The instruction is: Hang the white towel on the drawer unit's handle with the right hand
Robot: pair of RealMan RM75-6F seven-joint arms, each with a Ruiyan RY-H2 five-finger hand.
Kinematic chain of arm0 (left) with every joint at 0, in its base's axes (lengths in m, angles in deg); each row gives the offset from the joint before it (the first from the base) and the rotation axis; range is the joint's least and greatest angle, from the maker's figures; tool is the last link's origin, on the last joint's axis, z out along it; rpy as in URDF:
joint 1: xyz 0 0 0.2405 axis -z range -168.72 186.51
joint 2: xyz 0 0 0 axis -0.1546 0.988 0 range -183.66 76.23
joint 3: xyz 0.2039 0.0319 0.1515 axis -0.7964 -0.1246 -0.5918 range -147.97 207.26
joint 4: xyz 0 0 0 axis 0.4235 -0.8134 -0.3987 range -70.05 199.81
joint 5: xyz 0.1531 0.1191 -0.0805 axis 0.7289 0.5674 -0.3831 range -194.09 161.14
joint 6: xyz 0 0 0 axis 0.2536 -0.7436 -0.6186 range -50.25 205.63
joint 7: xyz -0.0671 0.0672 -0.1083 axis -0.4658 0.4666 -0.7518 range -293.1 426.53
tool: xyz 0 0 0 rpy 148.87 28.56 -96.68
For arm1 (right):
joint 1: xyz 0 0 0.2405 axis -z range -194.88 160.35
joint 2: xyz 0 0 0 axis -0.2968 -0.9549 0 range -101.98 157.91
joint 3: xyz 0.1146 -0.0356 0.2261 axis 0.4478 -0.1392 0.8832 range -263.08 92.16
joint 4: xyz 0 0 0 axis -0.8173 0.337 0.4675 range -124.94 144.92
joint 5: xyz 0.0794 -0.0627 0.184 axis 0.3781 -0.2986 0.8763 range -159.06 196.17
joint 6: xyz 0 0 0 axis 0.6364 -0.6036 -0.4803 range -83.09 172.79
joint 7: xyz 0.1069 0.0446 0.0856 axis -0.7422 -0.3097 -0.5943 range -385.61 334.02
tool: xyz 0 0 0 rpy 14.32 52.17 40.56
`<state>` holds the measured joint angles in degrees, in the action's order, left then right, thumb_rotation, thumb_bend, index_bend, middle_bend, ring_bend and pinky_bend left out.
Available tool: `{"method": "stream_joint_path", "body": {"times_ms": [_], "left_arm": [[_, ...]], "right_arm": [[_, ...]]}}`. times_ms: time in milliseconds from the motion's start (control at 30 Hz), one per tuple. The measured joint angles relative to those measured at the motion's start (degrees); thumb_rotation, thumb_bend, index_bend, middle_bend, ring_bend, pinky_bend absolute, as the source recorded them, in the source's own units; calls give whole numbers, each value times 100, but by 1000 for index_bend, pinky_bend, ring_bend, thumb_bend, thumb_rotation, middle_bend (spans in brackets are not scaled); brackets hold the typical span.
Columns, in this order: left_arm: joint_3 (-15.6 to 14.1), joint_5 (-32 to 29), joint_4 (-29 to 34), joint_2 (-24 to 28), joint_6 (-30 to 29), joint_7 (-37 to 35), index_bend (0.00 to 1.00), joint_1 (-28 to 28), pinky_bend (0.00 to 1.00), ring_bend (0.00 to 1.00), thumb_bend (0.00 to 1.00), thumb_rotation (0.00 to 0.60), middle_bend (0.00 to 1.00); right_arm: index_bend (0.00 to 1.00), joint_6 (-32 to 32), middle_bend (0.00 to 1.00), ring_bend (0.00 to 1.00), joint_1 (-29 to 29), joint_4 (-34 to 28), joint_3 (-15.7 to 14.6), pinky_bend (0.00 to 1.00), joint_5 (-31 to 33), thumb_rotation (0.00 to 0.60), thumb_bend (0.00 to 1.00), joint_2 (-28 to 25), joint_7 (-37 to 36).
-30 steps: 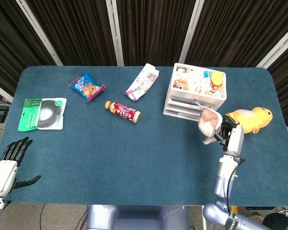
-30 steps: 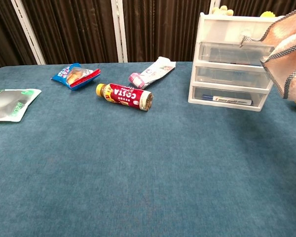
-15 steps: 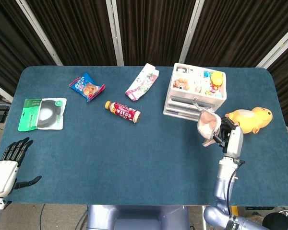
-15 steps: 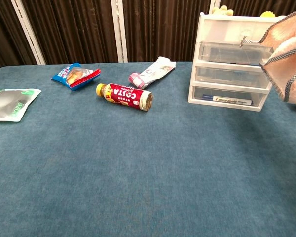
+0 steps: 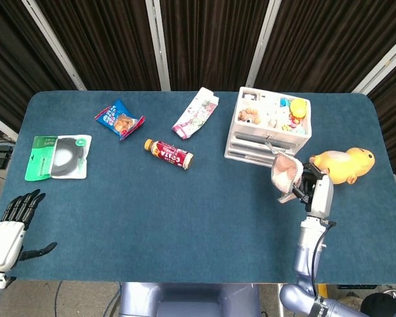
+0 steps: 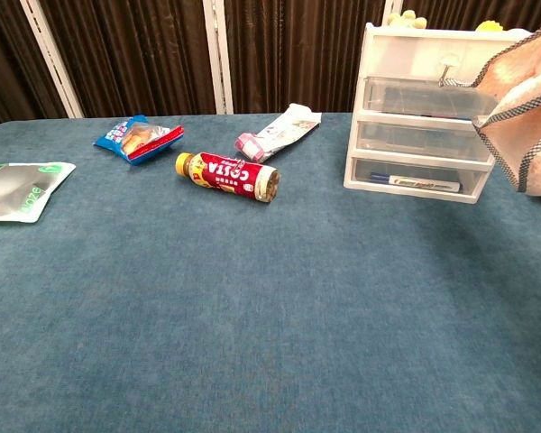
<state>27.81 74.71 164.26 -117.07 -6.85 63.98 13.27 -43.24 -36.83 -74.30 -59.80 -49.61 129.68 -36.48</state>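
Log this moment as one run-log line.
right hand: holds towel raised near drawer unit | towel: loop on handle | left hand: open, idle

We are seeing the towel (image 6: 527, 117) hanging at the right edge, overlapping the drawer unit (image 6: 424, 113); a bottle (image 6: 227, 175) is lying on the surface (image 6: 252, 307).

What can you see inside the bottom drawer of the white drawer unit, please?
Through the clear front of the bottom drawer of the drawer unit, a marker pen lies lengthwise. The rest of the drawer's inside is too hazy to make out.
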Motion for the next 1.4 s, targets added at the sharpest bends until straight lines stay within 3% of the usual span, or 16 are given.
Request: {"method": "stream_joint_path", "body": {"times_ms": [267, 367, 500, 567, 667, 700, 800, 1033, 1233, 1400], "left_arm": [[2, 3, -4, 3, -11, -8, 0, -3, 0, 0, 0, 600, 0], [6, 7, -4, 4, -20, -11, 0, -4, 0, 0, 0, 600, 0], [7, 6, -5, 7, -17, -10, 0, -3, 0, 0, 1, 600, 0], [7, 6, -9, 7, -16, -11, 0, -2, 0, 0, 0, 600, 0], [9, 4, -12, 10, -13, -8, 0, 0, 0, 0, 1, 600, 0], [10, 3, -12, 12, -13, -8, 0, 1, 0, 0, 1, 600, 0], [13, -4, -13, 19, -13, -14, 0, 1, 0, 0, 1, 600, 0], [-1, 52, -29, 38, -26, -33, 0, 4, 0, 0, 1, 600, 0], [-6, 67, -66, 43, -41, 5, 0, -1, 0, 0, 1, 600, 0], [0, 59, -126, 39, -33, 127, 0, 3, 0, 0, 0, 600, 0]], "right_arm": [[692, 62, 927, 902, 5, 148, -48, 986, 50, 600, 508, 62, 30], [617, 120, 861, 814, 17, 225, -121, 915, 68, 600, 428, 99, 44], [307, 251, 546, 515, 30, 270, -291, 559, 63, 600, 183, 101, 155], [136, 367, 325, 288, 40, 247, -409, 417, 63, 600, 67, 68, 247], [18, 560, 98, 49, 64, 128, -624, 222, 69, 600, 2, -36, 508], [6, 597, 59, 20, 75, 79, -699, 162, 70, 600, 0, -71, 654], [0, 667, 0, 0, 103, -64, -901, 29, 60, 600, 0, -174, 1092], [0, 789, 0, 0, 199, -618, -1367, 25, 62, 600, 0, -738, 2384], [0, 790, 0, 0, 372, -1161, -2001, 25, -314, 600, 0, -1766, 3237], [0, 553, 0, 0, 649, -1452, -2604, 22, -1191, 600, 0, -2755, 3322]]}}
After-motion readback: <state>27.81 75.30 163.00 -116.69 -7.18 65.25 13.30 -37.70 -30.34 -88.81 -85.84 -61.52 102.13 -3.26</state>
